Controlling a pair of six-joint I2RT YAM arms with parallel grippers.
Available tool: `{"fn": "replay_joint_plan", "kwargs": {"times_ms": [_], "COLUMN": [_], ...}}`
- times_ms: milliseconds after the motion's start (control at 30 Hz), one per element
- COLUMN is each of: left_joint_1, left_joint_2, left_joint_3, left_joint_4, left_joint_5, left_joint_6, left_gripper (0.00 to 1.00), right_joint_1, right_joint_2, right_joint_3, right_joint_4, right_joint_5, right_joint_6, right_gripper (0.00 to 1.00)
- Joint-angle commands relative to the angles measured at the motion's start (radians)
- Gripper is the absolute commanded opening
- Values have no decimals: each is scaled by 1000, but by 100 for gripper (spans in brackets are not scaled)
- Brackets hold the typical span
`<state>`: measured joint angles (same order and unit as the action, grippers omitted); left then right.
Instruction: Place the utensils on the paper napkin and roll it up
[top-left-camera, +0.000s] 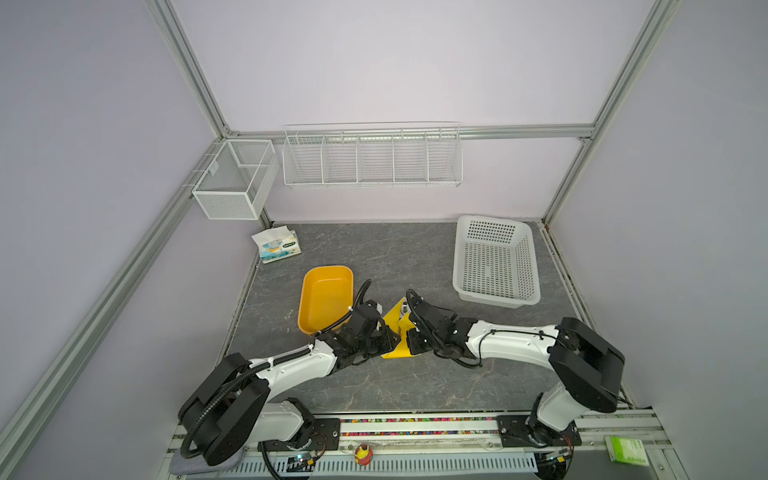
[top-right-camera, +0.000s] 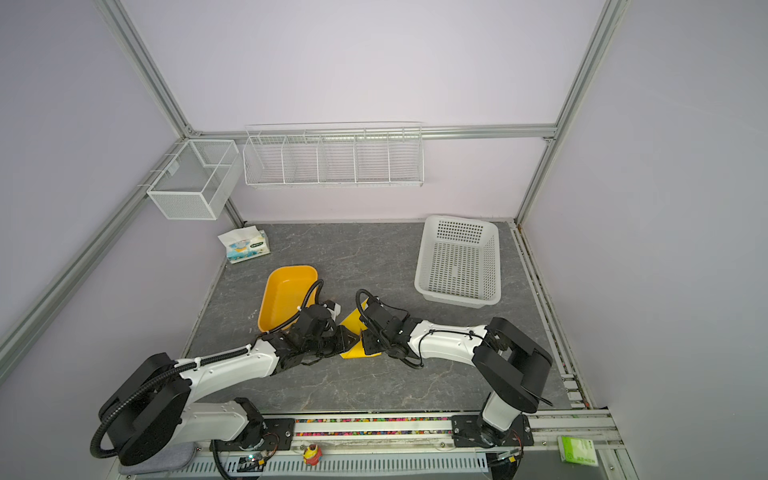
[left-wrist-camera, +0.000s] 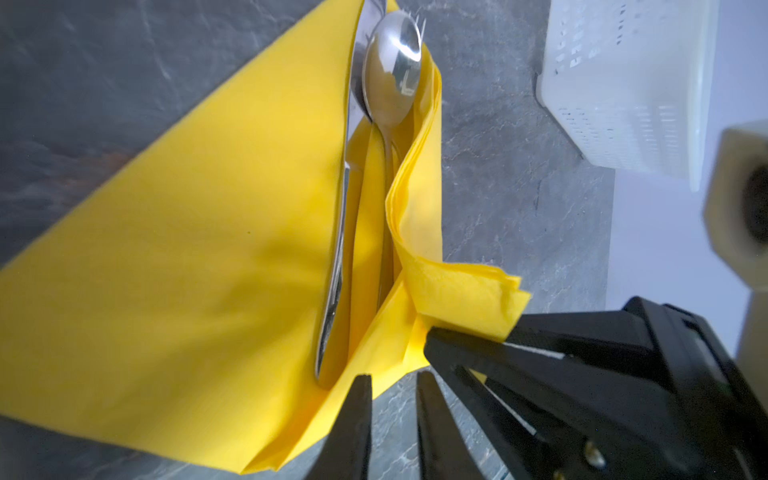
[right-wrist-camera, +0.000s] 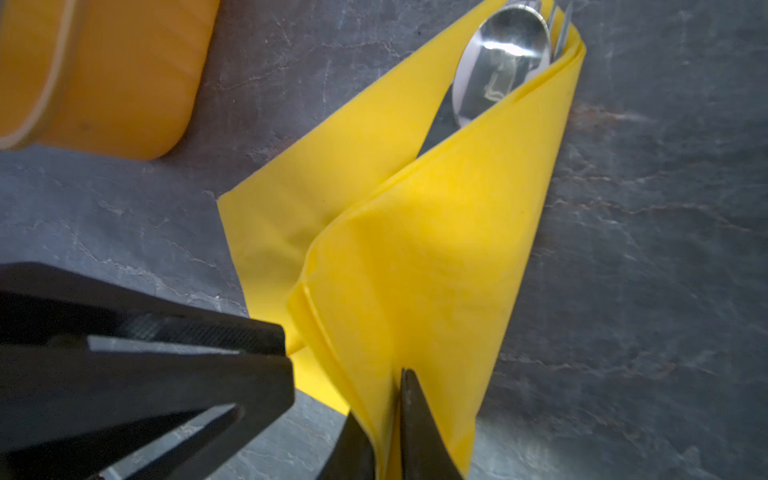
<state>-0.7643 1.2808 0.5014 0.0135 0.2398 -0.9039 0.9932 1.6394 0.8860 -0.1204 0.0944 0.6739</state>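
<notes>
Dark grey marbled bench (top-left-camera: 374, 257), lilac walls, white wire racks (top-left-camera: 372, 160) hung at the back. Take the orange tray (top-left-camera: 326, 299) as the marker: a tissue pack (top-left-camera: 276, 246) sits behind it to the left, and a white basket (top-left-camera: 494, 262) stands well off to its right.

Both arms reach low and inward with wrists bent down, meeting just right of the tray. The left hand (left-wrist-camera: 392, 415) has its fingers a sliver apart, bench showing through the gap and nothing between them. Its tips are beside the near corner of the paper napkin (left-wrist-camera: 208, 249). The right hand (right-wrist-camera: 384, 424) is pinched tight on a lifted fold of that napkin.

The napkin lies just right of the tray, folded over the utensils (left-wrist-camera: 392, 70). They run lengthwise away from the arms' bases, with the spoon (right-wrist-camera: 503, 62) bowl and the fork (right-wrist-camera: 561, 25) tines poking out toward the back wall.
</notes>
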Motion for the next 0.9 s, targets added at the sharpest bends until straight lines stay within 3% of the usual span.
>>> {"fn": "replay_joint_plan", "kwargs": {"times_ms": [0, 267, 433, 467, 867], "left_joint_1": [17, 110, 142, 142, 144], "left_joint_2": [-63, -160, -149, -137, 83], "left_joint_3": [-16, -87, -92, -81, 13], "left_joint_4": [-37, 90, 157, 153, 222], "left_joint_5": [-33, 26, 60, 67, 201], "left_joint_6": [-40, -141, -171, -171, -194], "left_gripper": [27, 47, 55, 61, 63], "right_joint_1": [5, 5, 7, 6, 6], "right_joint_2": [16, 18, 20, 22, 22], "right_joint_3": [15, -1, -39, -39, -45], "right_joint_4": [11, 44, 68, 71, 71], "right_joint_5": [-15, -47, -64, -68, -65], "right_joint_6": [20, 1, -3, -4, -13], "right_gripper": [16, 21, 23, 23, 23]}}
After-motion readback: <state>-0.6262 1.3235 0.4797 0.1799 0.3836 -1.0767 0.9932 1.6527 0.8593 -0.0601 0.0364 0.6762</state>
